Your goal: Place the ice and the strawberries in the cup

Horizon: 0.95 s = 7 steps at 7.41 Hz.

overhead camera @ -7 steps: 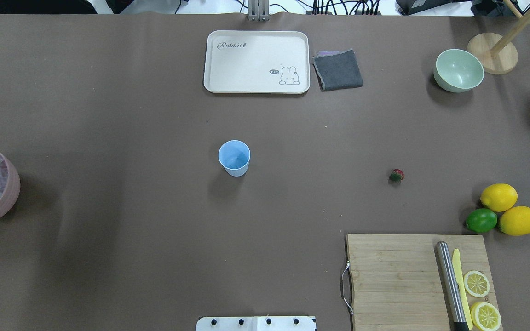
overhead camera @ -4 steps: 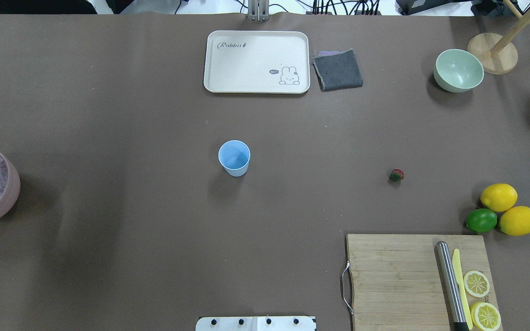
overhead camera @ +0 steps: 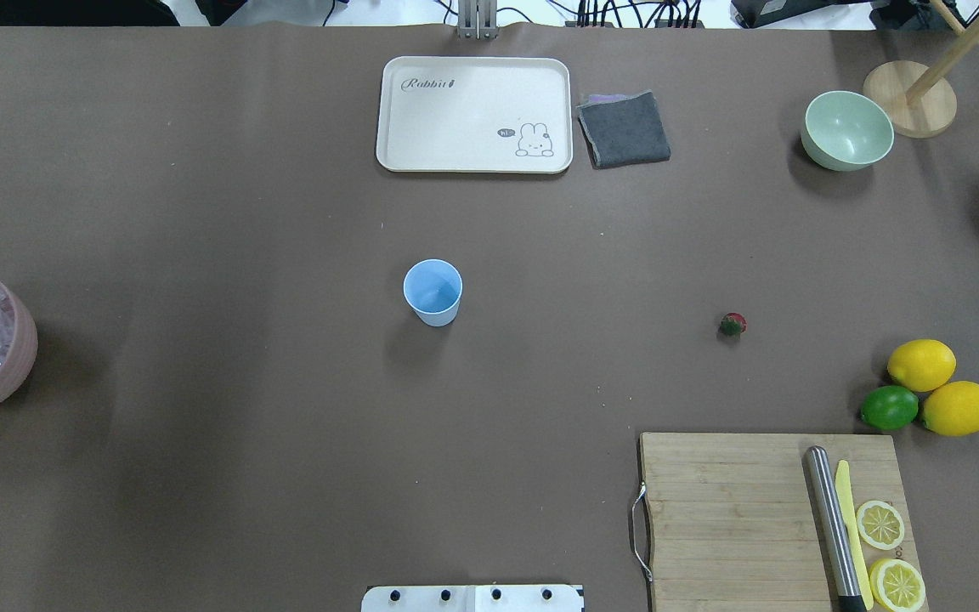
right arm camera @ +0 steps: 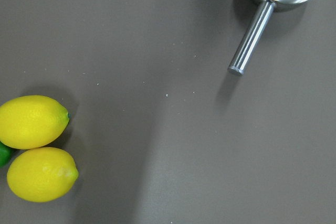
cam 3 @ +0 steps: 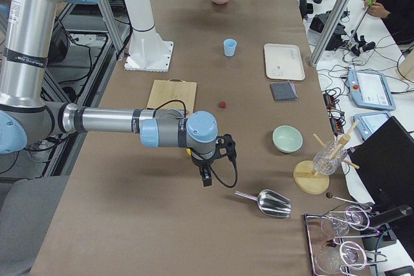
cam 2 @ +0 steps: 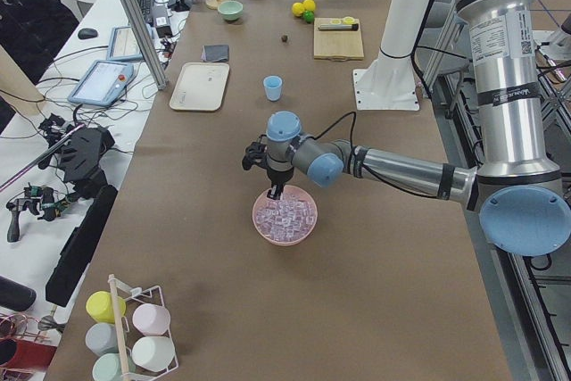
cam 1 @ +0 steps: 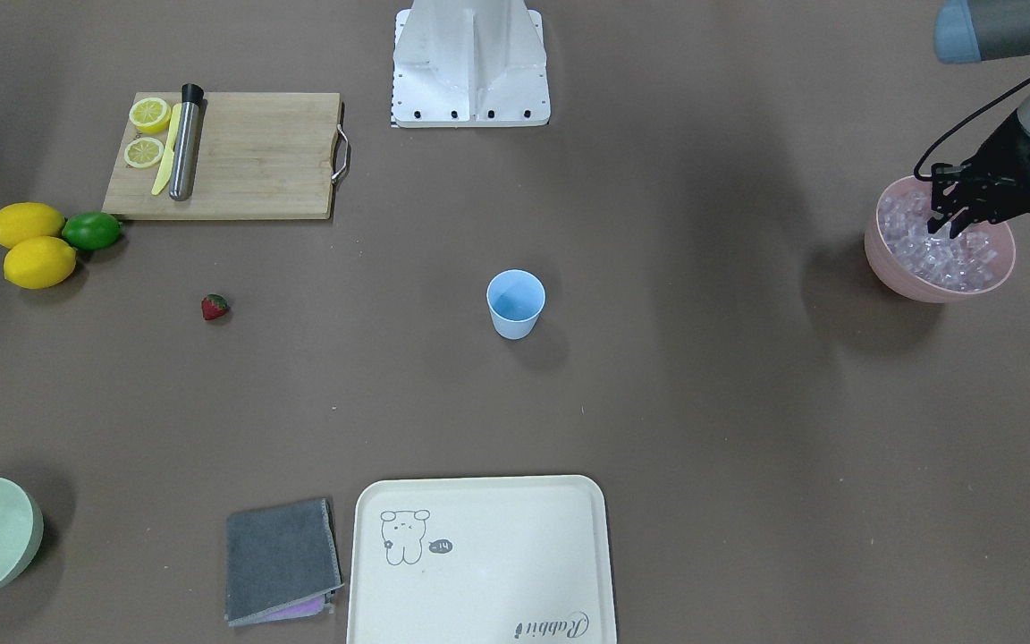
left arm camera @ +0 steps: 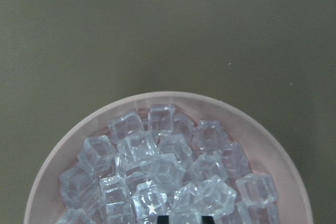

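The light-blue cup (overhead camera: 432, 291) stands upright near the table's middle. The small red strawberry (overhead camera: 732, 324) lies on the table to its right, apart from everything. The ice (left arm camera: 168, 166) fills a pink bowl (cam 1: 890, 259) at the table's left end. My left gripper (cam 1: 944, 225) hangs just over the ice in the bowl. Its black fingertips (left arm camera: 163, 219) are close together at the wrist view's bottom edge, with a clear cube between them. My right gripper (cam 3: 206, 176) hovers above bare table far from the cup; I cannot tell whether it is open or shut.
A cutting board (overhead camera: 727, 510) with a metal bar, a yellow knife and lemon slices sits front right. Two lemons (overhead camera: 921, 364) and a lime (overhead camera: 889, 408) lie beside it. A tray (overhead camera: 472, 115), grey cloth (overhead camera: 624, 127) and green bowl (overhead camera: 846, 129) line the far side. A metal scoop (cam 3: 268, 203) lies near my right gripper.
The left arm's black cable over the pink bowl has slid left, almost out of the overhead view. The cup and strawberry have not moved.
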Motion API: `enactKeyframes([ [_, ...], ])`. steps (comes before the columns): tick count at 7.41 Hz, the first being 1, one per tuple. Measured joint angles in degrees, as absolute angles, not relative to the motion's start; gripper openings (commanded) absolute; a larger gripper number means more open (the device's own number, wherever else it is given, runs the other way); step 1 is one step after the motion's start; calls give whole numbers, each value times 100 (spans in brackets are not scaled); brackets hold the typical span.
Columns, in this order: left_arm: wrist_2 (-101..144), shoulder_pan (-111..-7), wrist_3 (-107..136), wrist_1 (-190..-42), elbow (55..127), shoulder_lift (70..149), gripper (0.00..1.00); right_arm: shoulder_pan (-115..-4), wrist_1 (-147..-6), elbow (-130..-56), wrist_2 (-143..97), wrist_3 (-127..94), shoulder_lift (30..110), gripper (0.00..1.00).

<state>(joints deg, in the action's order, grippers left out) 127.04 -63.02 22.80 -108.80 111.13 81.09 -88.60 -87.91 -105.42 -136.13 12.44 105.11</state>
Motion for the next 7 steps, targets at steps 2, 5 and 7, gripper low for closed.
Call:
enactKeyframes([
  [2,12703,-6223,2939,-10135,11318,8949,0,-8854,-8795,-10539,-13662,1226,10432,100],
  [5,12583,-5291,4694,-9642,11220,10390,0,-8848,-8804,-10561,-13716,1225,10376,100],
  [7,12042,-4424,5767,-9249,10982,11415,0,-8841,-8799,-10577,-13719,1257,10380,100],
])
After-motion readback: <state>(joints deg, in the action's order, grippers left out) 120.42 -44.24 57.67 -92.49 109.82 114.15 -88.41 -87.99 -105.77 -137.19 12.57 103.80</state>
